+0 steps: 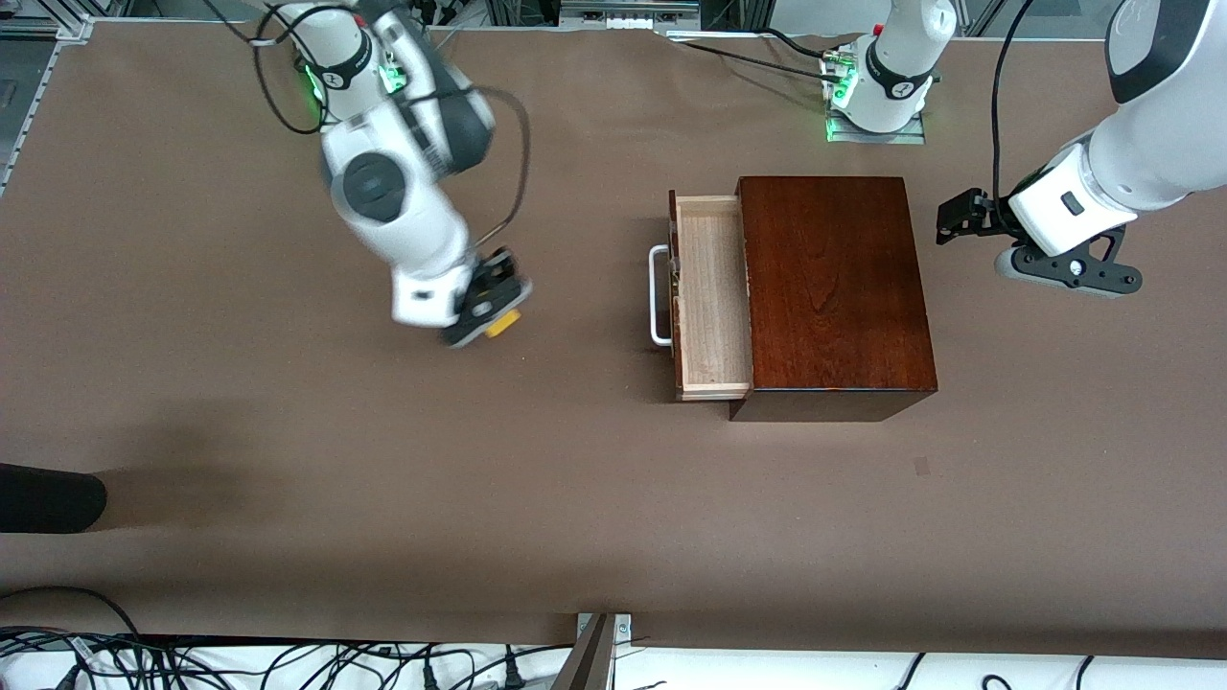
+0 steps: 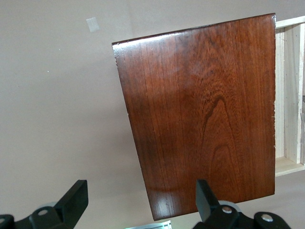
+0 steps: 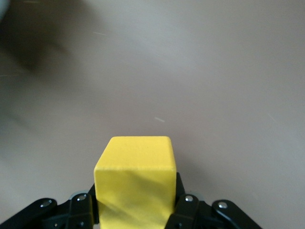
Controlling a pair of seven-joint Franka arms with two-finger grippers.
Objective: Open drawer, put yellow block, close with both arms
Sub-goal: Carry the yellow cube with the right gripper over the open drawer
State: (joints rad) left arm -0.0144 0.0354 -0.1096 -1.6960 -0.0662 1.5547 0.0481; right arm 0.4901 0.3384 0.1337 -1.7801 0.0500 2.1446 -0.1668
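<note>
Yellow block (image 3: pixel 135 183), smooth cube, pinched in right claw (image 3: pixel 138 210).

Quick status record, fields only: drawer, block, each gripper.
drawer: pulled open, tray looks empty
block: yellow, held off the table
right gripper: shut on block, over bare table toward the right arm's end, not yet over the drawer
left gripper: open, empty, waiting beside the box at the left arm's end

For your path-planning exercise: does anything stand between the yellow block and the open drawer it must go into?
Nothing visible does. The right end effector holds the yellow block over bare table, and the drawer is pulled open with its tray uncovered.
</note>
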